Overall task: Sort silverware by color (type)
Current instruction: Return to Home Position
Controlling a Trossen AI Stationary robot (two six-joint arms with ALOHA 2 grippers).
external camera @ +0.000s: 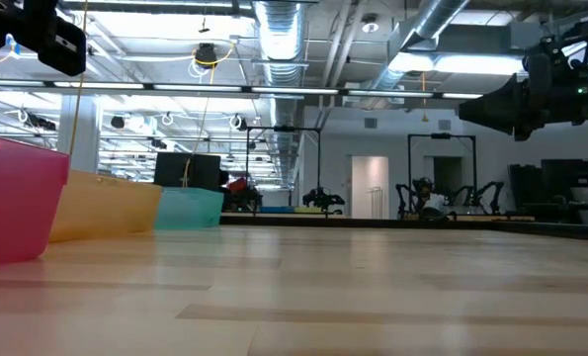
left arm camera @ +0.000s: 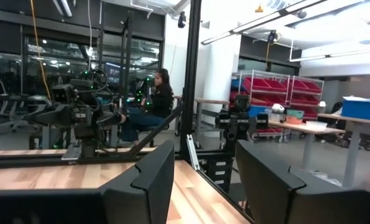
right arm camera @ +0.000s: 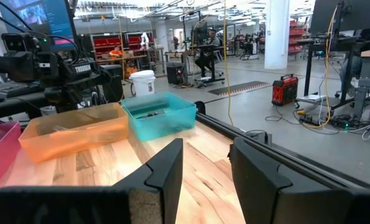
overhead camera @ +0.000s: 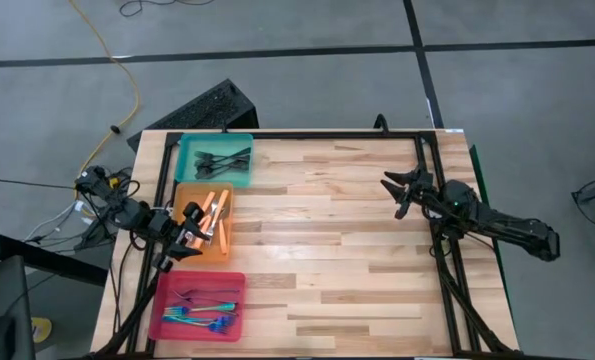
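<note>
All the forks lie in three trays along the table's left side. Dark forks (overhead camera: 222, 158) are in the teal tray (overhead camera: 187, 170), orange-handled forks (overhead camera: 217, 210) in the orange tray (overhead camera: 182, 200), and blue and teal-handled forks (overhead camera: 205, 312) in the pink tray (overhead camera: 167, 300). My left gripper (overhead camera: 199, 232) (left arm camera: 203, 180) hovers over the orange tray, held level and open with nothing between its fingers. My right gripper (overhead camera: 397, 190) (right arm camera: 206, 165) is raised over the table's right part, open and holding nothing, pointing toward the trays.
Bare wood (overhead camera: 327, 230) lies between the trays and the right arm. Black frame rails (overhead camera: 432, 200) run along the table's edges. A black keyboard-like object (overhead camera: 192, 110) lies beyond the far-left corner. A person (left arm camera: 161, 93) sits in the room beyond the table.
</note>
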